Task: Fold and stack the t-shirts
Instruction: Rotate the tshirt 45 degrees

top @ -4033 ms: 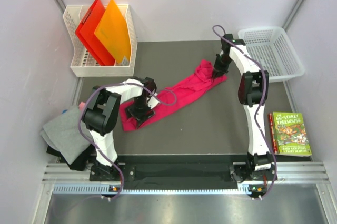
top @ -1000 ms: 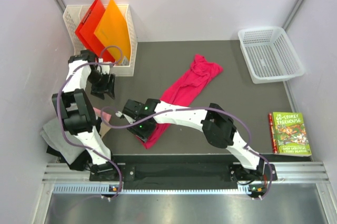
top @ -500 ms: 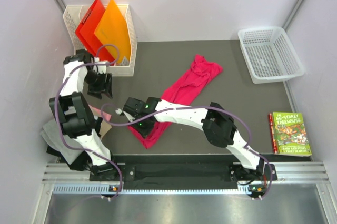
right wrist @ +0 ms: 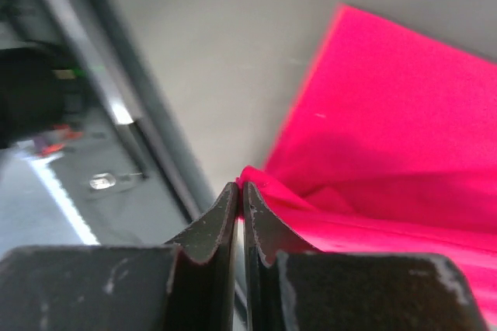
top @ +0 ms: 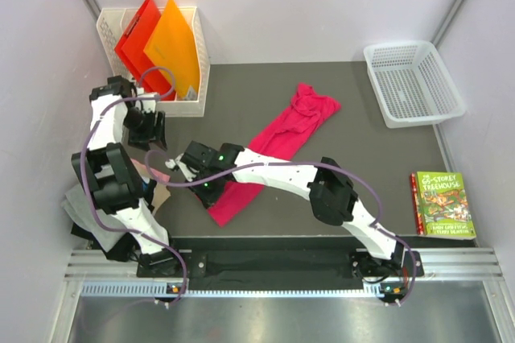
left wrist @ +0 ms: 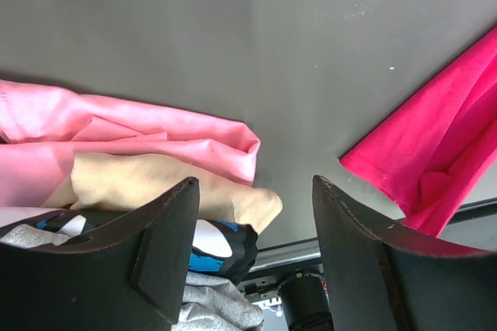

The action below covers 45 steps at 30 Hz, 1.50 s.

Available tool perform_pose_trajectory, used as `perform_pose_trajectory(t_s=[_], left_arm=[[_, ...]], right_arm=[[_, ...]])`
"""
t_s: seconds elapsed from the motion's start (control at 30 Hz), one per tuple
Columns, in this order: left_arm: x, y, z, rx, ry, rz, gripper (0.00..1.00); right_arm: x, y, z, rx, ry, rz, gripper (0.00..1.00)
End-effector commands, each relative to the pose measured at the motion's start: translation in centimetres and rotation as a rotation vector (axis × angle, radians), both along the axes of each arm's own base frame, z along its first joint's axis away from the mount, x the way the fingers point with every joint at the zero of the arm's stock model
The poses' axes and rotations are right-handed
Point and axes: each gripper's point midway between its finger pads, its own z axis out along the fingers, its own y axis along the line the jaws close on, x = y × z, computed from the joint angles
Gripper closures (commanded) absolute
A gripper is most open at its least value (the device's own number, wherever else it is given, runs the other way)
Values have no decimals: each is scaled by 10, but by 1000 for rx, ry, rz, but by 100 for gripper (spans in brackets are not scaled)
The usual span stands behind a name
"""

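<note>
**Top external.** The magenta t-shirt [top: 278, 138] lies on the dark matte table [top: 362, 158] as a long, rumpled diagonal band, not yet folded. Its near end sits under the right gripper [top: 205, 190], which reaches across towards the left gripper [top: 149, 135]. With the two arms this close, a lift here could bring them into contact.

**Left wrist.** The left gripper [left wrist: 256, 245] has its jaws well apart and holds nothing. Below it lie soft, limp folded shirts: the tan shirt over the pale pink shirt, with the grey shirt [left wrist: 221, 311] on top. A dragged magenta hem could pull this pile askew.

**Right wrist.** The right gripper [right wrist: 241, 191] is clamped on a thin ridge of smooth magenta cloth at the shirt's edge. So slim a pinch may slip, or may raise only one layer.
</note>
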Motion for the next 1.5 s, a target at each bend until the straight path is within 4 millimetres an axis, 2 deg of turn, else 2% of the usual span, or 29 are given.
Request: perform_pose_trajectory(t_s=[0.0, 0.07, 0.1, 0.17, 0.2, 0.23, 0.27, 0.4, 0.43, 0.53, 0.57, 0.6, 0.63, 0.67, 0.7, 0.73, 0.77, 0.8, 0.87, 0.9, 1.0, 1.1, 1.2, 1.23, 1.27, 1.33, 1.37, 1.47], left_arm=[[4, 0, 22, -2, -69, -8, 35], [4, 0, 21, -1, -65, -12, 35], [5, 1, 21, 1, -66, -12, 35], [5, 1, 21, -4, -65, -13, 35], [6, 0, 23, -4, -70, -16, 35], [6, -1, 24, -13, -70, -16, 35], [7, -3, 24, -18, -71, -19, 35], [7, -6, 24, -42, -67, -21, 35], [6, -6, 24, -43, -64, -23, 35], [7, -6, 25, -35, -66, -26, 35], [7, -5, 26, -32, -72, -24, 35], [7, -4, 27, -28, -74, -27, 35], [7, -4, 27, -26, -77, -30, 35], [7, -4, 27, -27, -75, -31, 35], [7, -3, 28, -18, -76, -31, 35], [7, -2, 28, -16, -76, -31, 35], [7, -2, 29, -14, -79, -34, 35], [7, -2, 30, -12, -81, -35, 35], [7, -2, 33, -8, -90, -44, 35], [6, -1, 32, -9, -85, -47, 35], [5, 0, 35, 0, -89, -53, 35], [3, -1, 37, 1, -93, -65, 34], [3, 0, 39, 7, -101, -71, 34], [3, 0, 39, 7, -101, -73, 34], [3, -1, 39, 3, -104, -77, 34], [3, 0, 38, 6, -105, -81, 34], [4, 1, 39, 8, -106, -83, 34], [3, 3, 37, 10, -99, -82, 34]], right_arm=[[-29, 20, 17, 100, 118, 115, 95], [-39, 15, 9, 84, 141, 141, 90], [-41, 12, 7, 73, 146, 145, 83], [-42, 2, -3, 27, 153, 135, 64], [-41, 0, -7, 15, 152, 130, 59], [-41, -2, -8, 4, 149, 128, 46], [-38, -6, -10, -11, 138, 117, 42], [-20, -7, 0, -6, 71, 88, 38], [-11, -4, 10, 15, 42, 76, 36], [27, -15, 30, 6, -65, -16, 32], [38, -19, 47, 35, -91, -43, 31], [59, -28, 53, 46, -102, -94, 30], [67, -40, 49, 33, -92, -130, 29], [79, -45, 67, 85, -116, -161, 29], [100, -59, 70, 96, -119, -218, 28], [106, -72, 59, 75, -99, -257, 27], [118, -81, 62, 84, -104, -298, 27], [140, -100, 56, 71, -91, -368, 28], [154, -123, 38, 31, -53, -440, 30], [171, -140, 30, 17, -48, -493, 31], [192, -169, 6, -27, 4, -589, 35], [207, -181, -12, -42, 56, -648, 39], [219, -179, -25, -9, 135, -697, 43], [222, -175, -24, 13, 159, -697, 43], [222, -175, -34, 5, 188, -703, 43], [224, -170, -38, 45, 268, -721, 45], [222, -171, -51, 34, 314, -732, 45], [229, -184, -65, 21, 372, -795, 47]])
